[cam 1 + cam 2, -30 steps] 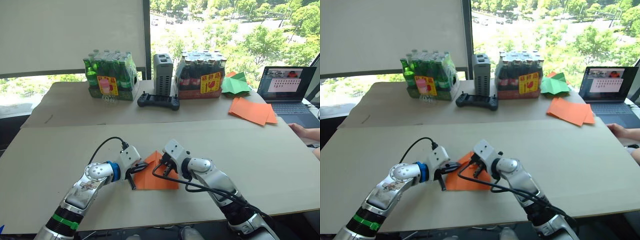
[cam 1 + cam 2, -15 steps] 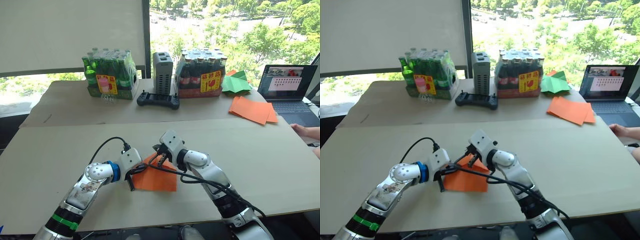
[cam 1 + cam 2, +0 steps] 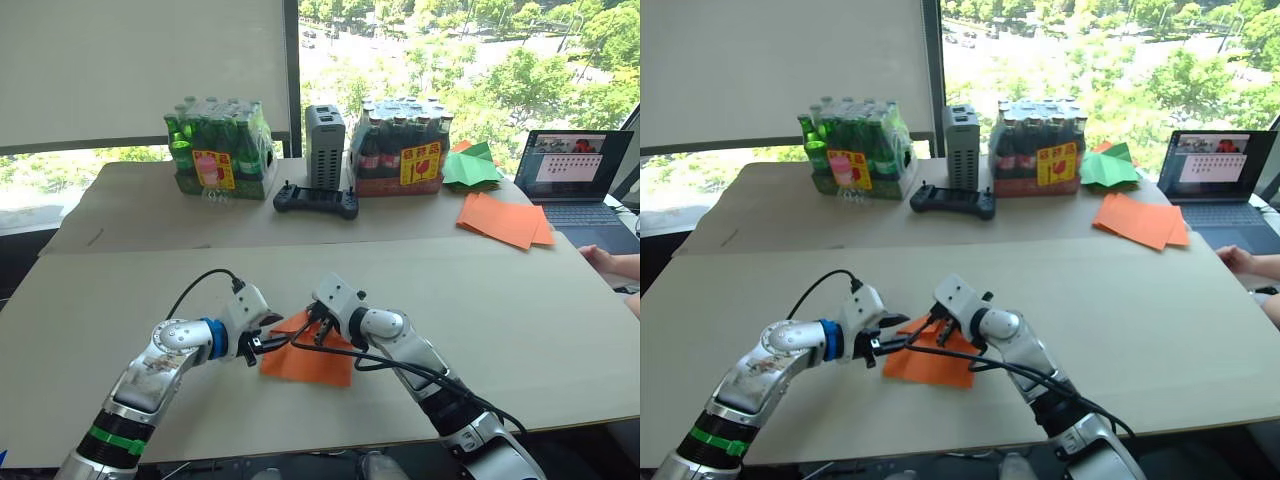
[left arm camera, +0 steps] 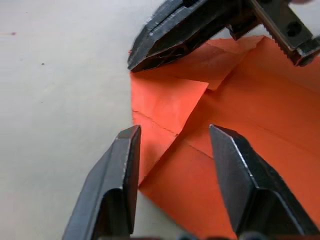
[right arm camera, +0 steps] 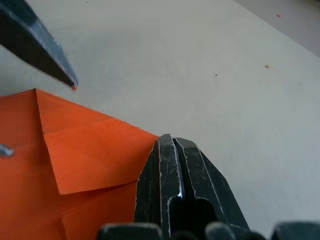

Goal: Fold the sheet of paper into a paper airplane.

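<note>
Left wrist view has the left gripper (image 4: 172, 132) spread over the folded paper's (image 4: 240, 125) corner, while the right gripper's (image 5: 172, 145) fingers press together at its edge.

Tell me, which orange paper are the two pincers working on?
The small creased orange sheet on the near table, lying between both pincers. The other orange sheets sit stacked far off by the laptop, untouched.

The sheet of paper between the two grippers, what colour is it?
Orange; the sheet of paper shows best in the left wrist view, with crease lines and a folded-over corner.
</note>
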Controlling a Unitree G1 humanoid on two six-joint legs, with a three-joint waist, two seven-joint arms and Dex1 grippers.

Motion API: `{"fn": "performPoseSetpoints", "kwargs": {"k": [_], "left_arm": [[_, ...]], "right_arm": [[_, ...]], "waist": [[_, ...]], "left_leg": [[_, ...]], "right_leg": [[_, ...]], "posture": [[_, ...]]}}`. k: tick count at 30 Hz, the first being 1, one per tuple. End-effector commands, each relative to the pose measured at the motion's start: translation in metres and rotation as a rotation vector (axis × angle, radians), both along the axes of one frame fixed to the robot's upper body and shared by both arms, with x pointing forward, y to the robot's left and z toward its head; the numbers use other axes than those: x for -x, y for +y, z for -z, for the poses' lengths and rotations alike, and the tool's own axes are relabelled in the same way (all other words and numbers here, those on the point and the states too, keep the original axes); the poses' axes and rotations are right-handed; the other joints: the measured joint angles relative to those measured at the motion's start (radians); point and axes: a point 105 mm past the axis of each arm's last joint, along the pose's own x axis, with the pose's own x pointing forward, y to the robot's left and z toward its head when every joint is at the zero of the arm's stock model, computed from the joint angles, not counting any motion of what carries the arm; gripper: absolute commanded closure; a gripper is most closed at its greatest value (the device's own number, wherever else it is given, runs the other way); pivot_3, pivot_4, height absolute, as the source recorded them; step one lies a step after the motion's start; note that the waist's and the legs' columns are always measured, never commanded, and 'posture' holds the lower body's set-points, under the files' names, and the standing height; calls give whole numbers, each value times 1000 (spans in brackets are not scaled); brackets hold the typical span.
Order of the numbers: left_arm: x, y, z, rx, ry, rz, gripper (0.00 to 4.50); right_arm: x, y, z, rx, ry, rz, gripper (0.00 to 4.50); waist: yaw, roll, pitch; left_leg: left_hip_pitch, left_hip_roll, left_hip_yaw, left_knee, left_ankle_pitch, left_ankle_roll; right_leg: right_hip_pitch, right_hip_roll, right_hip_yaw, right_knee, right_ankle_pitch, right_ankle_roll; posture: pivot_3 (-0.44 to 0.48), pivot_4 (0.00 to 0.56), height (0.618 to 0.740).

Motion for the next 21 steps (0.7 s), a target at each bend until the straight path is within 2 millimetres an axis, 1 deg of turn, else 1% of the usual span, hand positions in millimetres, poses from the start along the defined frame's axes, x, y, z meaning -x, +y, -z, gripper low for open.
{"fn": "performPoseSetpoints", "kwargs": {"k": [1, 3, 4, 7, 11, 16, 21], "left_arm": [[-16, 8, -35, 110, -33, -27, 2313], [-21, 8, -32, 117, -10, -22, 2313], [-25, 6, -27, 103, 0, -20, 2313], [-28, -7, -12, 67, 40, 38, 3107], [-28, -22, 5, 30, 72, 88, 4479], [-38, -31, 12, 11, 62, 76, 4494], [-37, -31, 28, -45, 88, 84, 4494]], "right_arm": [[1, 0, 9, 19, 36, 6, 4500], [0, 1, 8, 17, 35, 6, 4500], [0, 1, 8, 16, 34, 6, 4500], [0, 2, 6, 10, 32, 7, 4500], [0, 2, 6, 8, 31, 11, 4500], [1, 1, 6, 7, 31, 16, 4500], [3, 0, 6, 11, 33, 18, 4500]], "waist": [[1, 0, 0], [-1, 0, 0], [-4, 0, 0], [-4, 0, 0], [-1, 0, 0], [-1, 0, 0], [0, 0, 0]], "left_leg": [[0, 0, 0, 0, 0, 0], [1, 0, 0, 0, 0, 0], [1, 0, 1, 0, 0, 0], [1, 0, 1, 0, 0, 0], [0, 0, 1, 0, 0, 0], [0, 0, 0, 0, 0, 0], [0, 0, 1, 0, 0, 0]], "right_leg": [[0, 0, 0, 0, 0, 0], [1, 0, 0, 0, 0, 0], [1, 0, 0, 0, 0, 0], [0, 0, 0, 1, 0, -1], [0, 0, 0, 1, 1, -1], [0, 0, 0, 1, 1, -1], [0, 0, 0, 1, 1, -1]], "posture": [[0, 150, 723], [0, 150, 723], [0, 150, 723], [0, 150, 723], [0, 150, 723], [0, 150, 723], [0, 150, 723]]}}
